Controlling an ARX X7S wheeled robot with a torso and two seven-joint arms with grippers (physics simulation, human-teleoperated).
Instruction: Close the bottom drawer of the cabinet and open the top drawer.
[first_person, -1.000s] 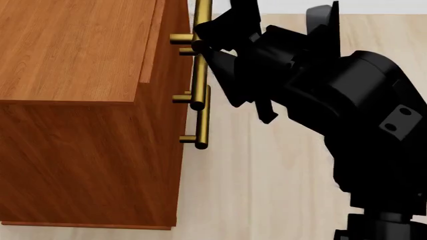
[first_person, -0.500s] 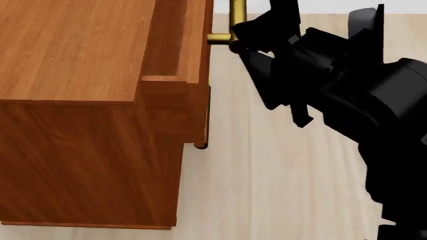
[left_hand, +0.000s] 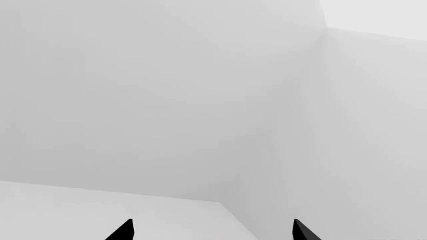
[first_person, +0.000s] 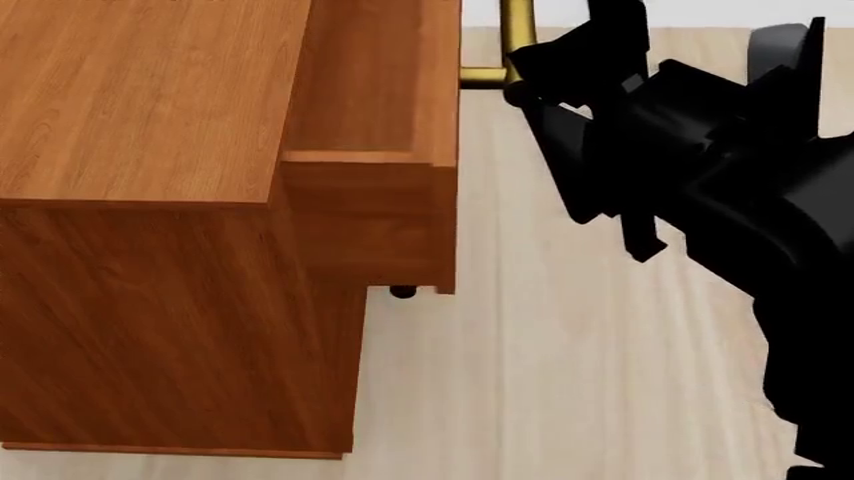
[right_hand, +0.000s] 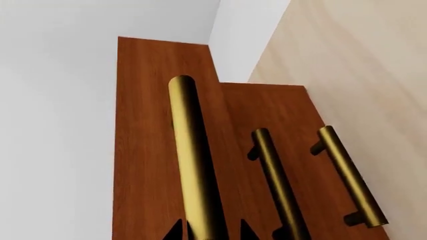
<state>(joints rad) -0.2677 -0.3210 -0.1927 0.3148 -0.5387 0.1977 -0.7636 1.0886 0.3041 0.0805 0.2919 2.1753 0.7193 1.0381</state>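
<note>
The reddish-brown cabinet (first_person: 147, 110) fills the left of the head view. Its top drawer (first_person: 380, 110) stands pulled out past the cabinet's front. My right gripper (first_person: 518, 82) is shut on that drawer's brass bar handle (first_person: 515, 30). In the right wrist view the handle (right_hand: 190, 160) runs between the two black fingertips of my right gripper (right_hand: 210, 232). The middle drawer's handle (right_hand: 277, 185) and the bottom drawer's handle (right_hand: 347, 175) lie side by side on one flush front. My left gripper (left_hand: 213, 232) is open, empty, and faces a white wall.
Pale wood floor (first_person: 561, 360) spreads to the right of the cabinet. The black right arm (first_person: 747, 200) fills the head view's right side. One lower handle's end (first_person: 403, 292) peeps out beneath the pulled-out drawer. White walls meet in a corner (left_hand: 293, 125) ahead of the left wrist.
The top drawer has slid out of the cabinet, rightward in the head view, and my right gripper has moved with its handle. It now covers most of the two lower handles.
</note>
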